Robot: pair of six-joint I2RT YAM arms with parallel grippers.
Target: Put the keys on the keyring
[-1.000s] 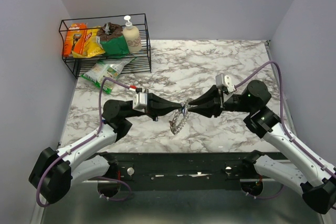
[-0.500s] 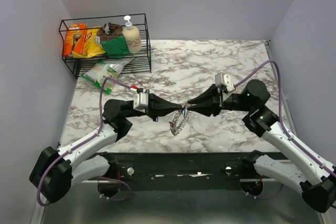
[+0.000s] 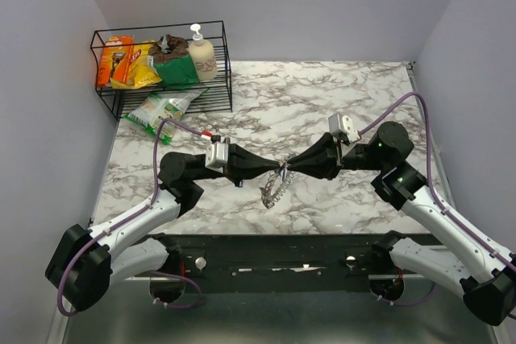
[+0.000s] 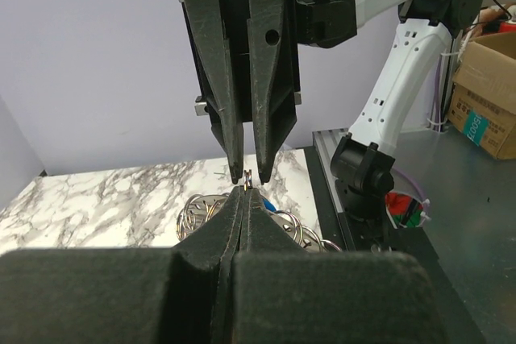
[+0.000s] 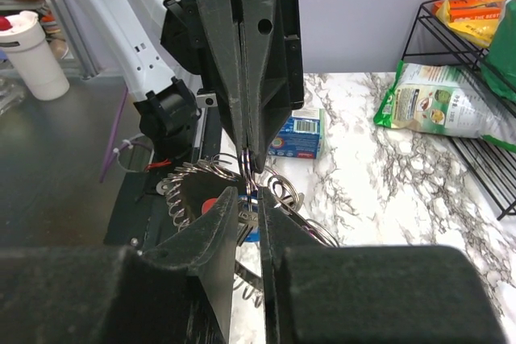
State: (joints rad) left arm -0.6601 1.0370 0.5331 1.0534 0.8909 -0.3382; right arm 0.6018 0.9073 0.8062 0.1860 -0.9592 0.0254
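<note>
Threading looks to be the step in hand: you have both tools nose to nose near the middle of the white marbled table (image 3: 322, 102). Your left gripper (image 3: 277, 167) reaches in from 9 o'clock with its fingers pressed tight together, pinching a wire of the large, toothed, silvery-grey metal keyring (image 3: 272, 189). Your right gripper (image 3: 289, 166) comes in from 3 o'clock, its fingers a sliver apart around a small silvery loop. You cannot tell whether it truly grips.

The next move probably calls for a firm left pinch while the right tool eases that loop along the coil. Go slowly, since thin wire can spring free.

The keyring hangs from the meeting tips toward 7 o'clock and reads as a bunch of thin overlapping coils. In the right wrist view, the tiny metal keys with coloured heads (image 5: 211, 204) crowd just under the tips. You can make out 1 red head and 1 blue.
</note>
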